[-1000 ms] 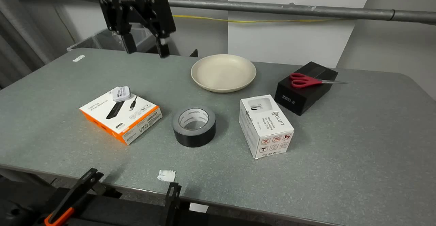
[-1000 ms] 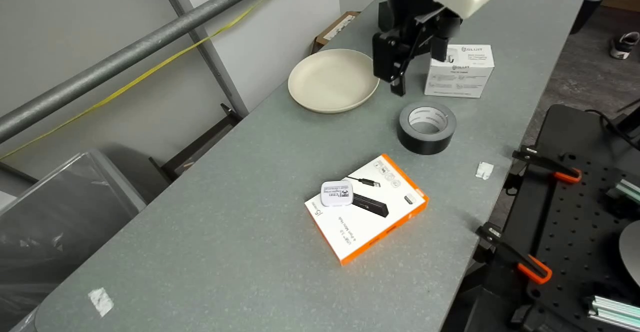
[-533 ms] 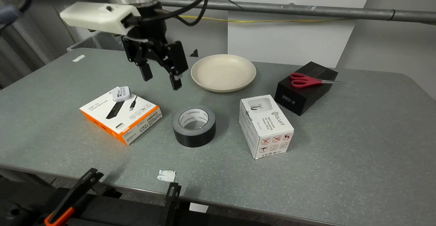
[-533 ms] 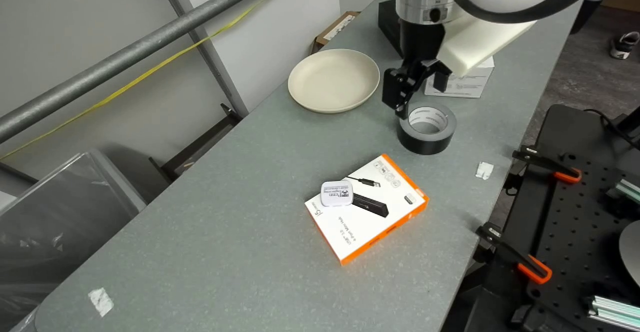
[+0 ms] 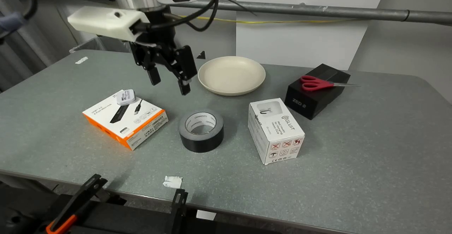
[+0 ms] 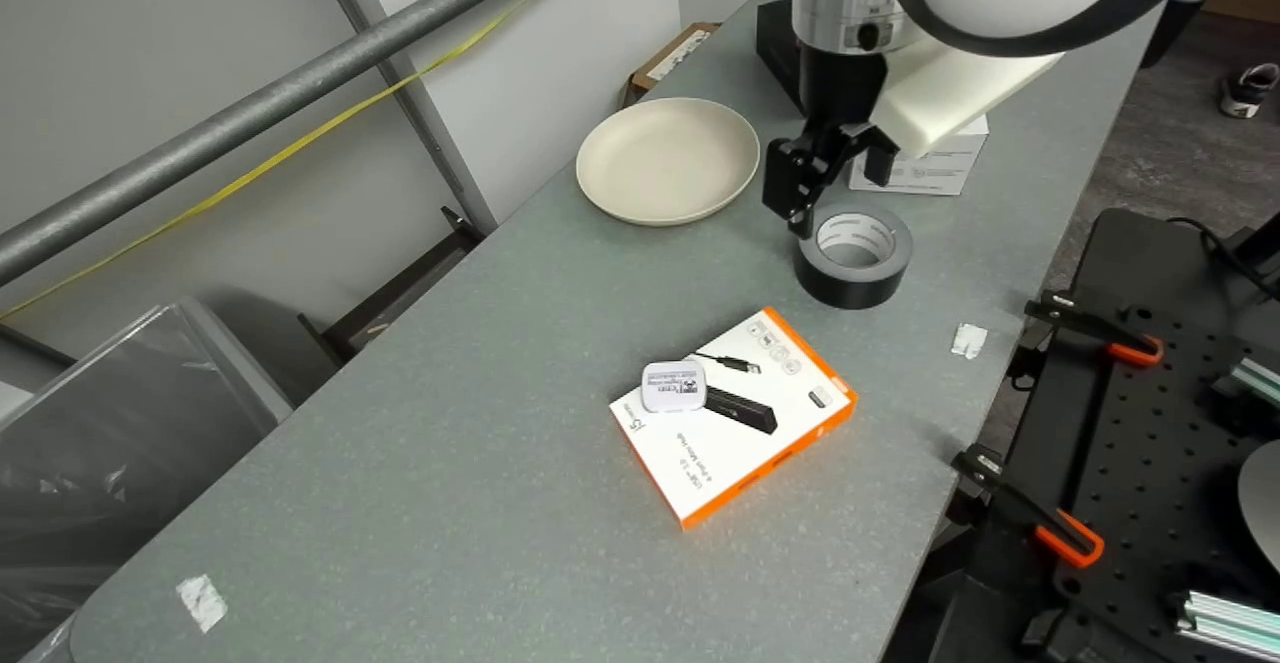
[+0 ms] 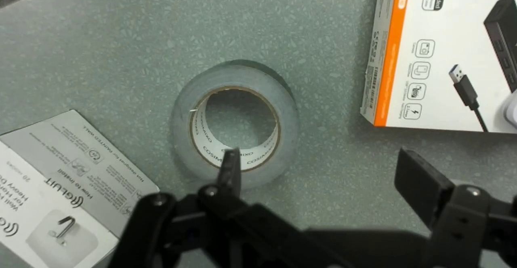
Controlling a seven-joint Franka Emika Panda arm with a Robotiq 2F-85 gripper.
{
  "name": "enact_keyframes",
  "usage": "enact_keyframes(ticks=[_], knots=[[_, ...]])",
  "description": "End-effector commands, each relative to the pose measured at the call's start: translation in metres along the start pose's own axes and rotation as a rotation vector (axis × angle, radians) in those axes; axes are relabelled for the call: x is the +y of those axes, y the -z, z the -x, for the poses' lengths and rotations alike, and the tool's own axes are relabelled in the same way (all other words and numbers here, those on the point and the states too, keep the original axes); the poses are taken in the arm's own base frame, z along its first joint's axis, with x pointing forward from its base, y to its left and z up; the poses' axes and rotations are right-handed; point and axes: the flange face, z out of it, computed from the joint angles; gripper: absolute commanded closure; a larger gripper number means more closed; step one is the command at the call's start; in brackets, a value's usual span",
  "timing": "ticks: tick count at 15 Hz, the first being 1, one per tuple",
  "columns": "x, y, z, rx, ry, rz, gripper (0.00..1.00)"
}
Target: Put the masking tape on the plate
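Observation:
The masking tape (image 5: 202, 143) is a dark grey-black roll with a white inner core, lying flat on the grey table; it also shows in an exterior view (image 6: 850, 291) and in the wrist view (image 7: 288, 126). The cream plate (image 5: 231, 76) lies behind the tape near the wall side and shows in an exterior view (image 6: 668, 161); it is out of the wrist view. My gripper (image 5: 169, 85) is open and empty, in the air above the table. In the wrist view the gripper (image 7: 319, 161) has its left finger overlapping the tape's near rim and its right finger beside it.
A white-and-orange box (image 5: 123, 117) with a small white case (image 5: 126, 97) on top lies beside the tape. A white box (image 5: 275, 130) stands on its other side. A black box (image 5: 316, 91) with red scissors (image 5: 314, 84) is further off. A metal rail (image 5: 268, 9) runs behind.
My gripper has come down and closer to the tape, mostly over the earlier half second; since then it has barely moved. The tape and the plate have stayed in place.

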Motion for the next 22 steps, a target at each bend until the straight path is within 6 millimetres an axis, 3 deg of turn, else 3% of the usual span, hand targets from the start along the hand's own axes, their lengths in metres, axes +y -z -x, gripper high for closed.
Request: enact_keyframes(ticks=[1, 6, 12, 13, 14, 22], knots=[[0.008, -0.022, -0.009, 0.043, -0.051, -0.031, 0.00], [0.013, -0.059, -0.018, 0.072, -0.084, -0.047, 0.00], [0.010, -0.103, -0.015, 0.053, -0.098, -0.029, 0.00], [0.010, -0.107, -0.015, 0.049, -0.102, -0.030, 0.25], [0.009, -0.112, -0.016, 0.046, -0.103, -0.033, 0.26], [0.007, -0.118, -0.032, 0.022, -0.164, -0.057, 0.88]])
